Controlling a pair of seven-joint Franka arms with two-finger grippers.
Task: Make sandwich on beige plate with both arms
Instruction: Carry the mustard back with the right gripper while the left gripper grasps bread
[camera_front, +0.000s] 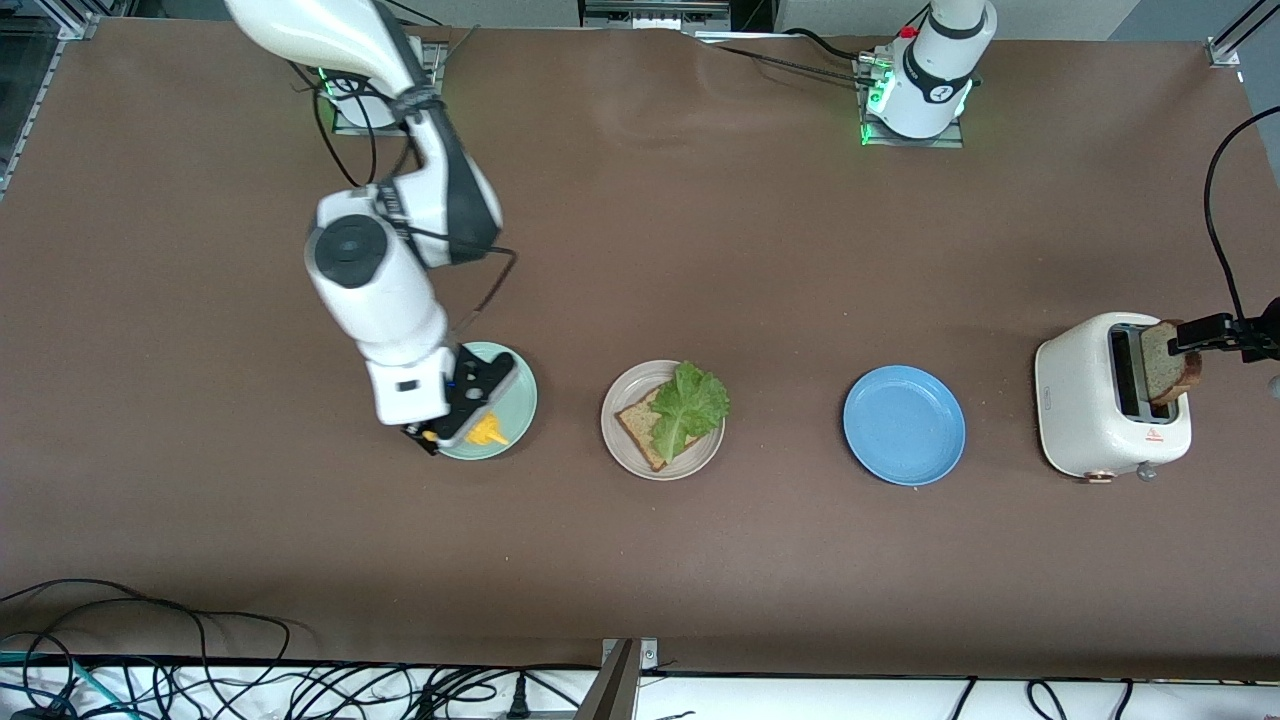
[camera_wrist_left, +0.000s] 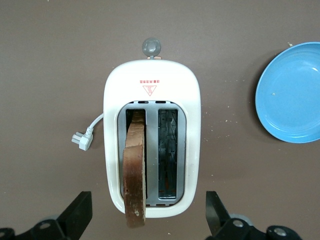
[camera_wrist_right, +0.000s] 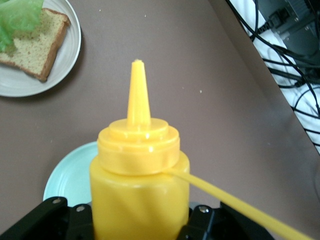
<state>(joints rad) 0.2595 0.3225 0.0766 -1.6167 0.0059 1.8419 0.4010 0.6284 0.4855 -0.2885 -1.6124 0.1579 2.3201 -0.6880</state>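
Right end effector (camera_front: 470, 405): clamped on the yellow bottle (camera_wrist_right: 137, 185), over the mint plate (camera_front: 515, 400), lower left of the front view
Left end effector (camera_wrist_left: 147, 215): spread wide above the toaster (camera_wrist_left: 112, 150), around its bread slice (camera_wrist_left: 135, 175)
Beige plate (camera_front: 618, 438): centre, holding bread (camera_front: 640, 430) under lettuce (camera_front: 688, 405)
Tip: I should close squarely on the crust, then lift straight up

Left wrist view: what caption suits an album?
Open left claw hovers over white toaster, a bread slice in one slot, blue plate beside.
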